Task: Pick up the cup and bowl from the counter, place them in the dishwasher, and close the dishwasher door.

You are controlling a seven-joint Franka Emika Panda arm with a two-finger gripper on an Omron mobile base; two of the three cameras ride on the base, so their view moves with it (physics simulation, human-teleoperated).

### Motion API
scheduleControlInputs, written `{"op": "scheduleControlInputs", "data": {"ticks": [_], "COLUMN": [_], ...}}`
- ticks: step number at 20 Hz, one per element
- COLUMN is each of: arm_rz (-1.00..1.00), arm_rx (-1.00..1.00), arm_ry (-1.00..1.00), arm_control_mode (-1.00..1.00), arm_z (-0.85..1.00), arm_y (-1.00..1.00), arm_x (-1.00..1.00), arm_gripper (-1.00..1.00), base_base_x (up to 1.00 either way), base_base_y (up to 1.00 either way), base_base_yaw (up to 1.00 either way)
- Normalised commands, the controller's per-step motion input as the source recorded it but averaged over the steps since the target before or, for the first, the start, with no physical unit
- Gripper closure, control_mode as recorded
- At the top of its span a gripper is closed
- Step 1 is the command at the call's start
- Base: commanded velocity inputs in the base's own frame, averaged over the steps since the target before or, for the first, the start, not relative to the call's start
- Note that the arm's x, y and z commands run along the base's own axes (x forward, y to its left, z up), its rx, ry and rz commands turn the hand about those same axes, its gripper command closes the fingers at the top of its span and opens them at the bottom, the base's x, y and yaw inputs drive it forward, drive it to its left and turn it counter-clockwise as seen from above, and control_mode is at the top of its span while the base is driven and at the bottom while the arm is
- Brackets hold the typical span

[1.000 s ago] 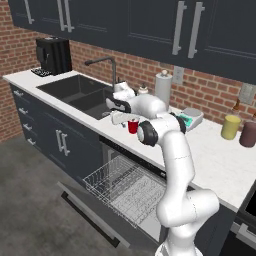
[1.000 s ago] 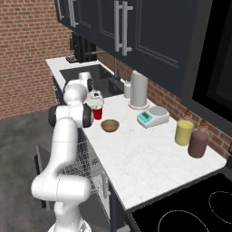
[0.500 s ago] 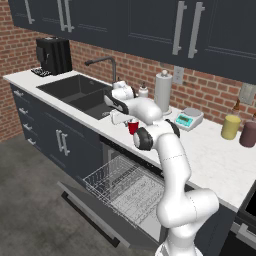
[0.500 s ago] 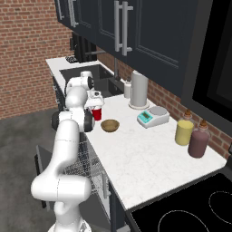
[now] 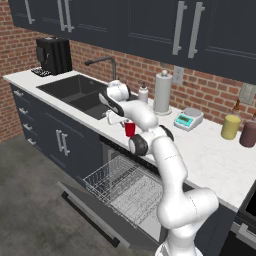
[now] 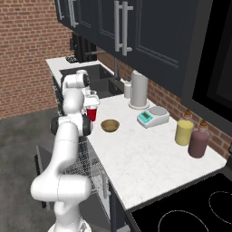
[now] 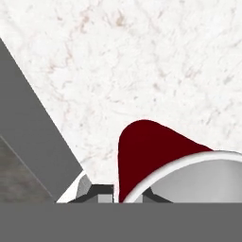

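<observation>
The gripper (image 6: 92,102) sits clamped on the rim of the cup (image 6: 92,113), jaws pinched tight on its edge, and the red cup hangs right under the hand, upright, white inside facing up. From the left base view the same grip shows: gripper (image 5: 123,120) over the cup (image 5: 130,129), just above the front strip of the counter (image 5: 210,155). In the hand view the cup (image 7: 151,151) crowds the lower right, its white rim curving across the bottom, with speckled white stone spreading beyond it and the counter's edge cutting diagonally on the left.

Just past the cup, on the side away from the sink, the bowl (image 6: 110,125) rests on the counter (image 6: 136,158), near the hand but not touching the cup. Farther along that same side stand a paper towel roll (image 6: 138,89), a small scale (image 6: 153,116), a yellow canister (image 6: 184,132) and a maroon jar (image 6: 198,141), all well apart from the hand.

Below and in front of the hand the dishwasher (image 5: 125,185) stands open, its door (image 5: 95,215) partly lowered and the wire rack (image 5: 117,187) pulled out over it. On the hand's other side lies the dark sink (image 5: 75,92) with its tap (image 5: 102,65), and beyond that a black coffee machine (image 5: 54,55).
</observation>
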Motion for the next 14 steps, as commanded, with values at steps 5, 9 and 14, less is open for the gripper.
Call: {"op": "scheduleControlInputs", "data": {"ticks": [5,9,14], "arm_rz": [0.08,0.15,0.12], "arm_rx": [0.01,0.00,0.07], "arm_ry": [0.00,-0.01,0.00], "arm_control_mode": [-1.00,-1.00,-1.00], "arm_z": [-0.06,-0.27,-0.45], "arm_y": [0.21,0.00,0.00], "arm_x": [-1.00,-1.00,-1.00], "arm_gripper": [1.00,1.00,1.00], "base_base_x": [0.00,0.00,0.00], "base_base_y": [0.00,0.00,0.00], "base_base_yaw": [0.00,0.00,0.00]}}
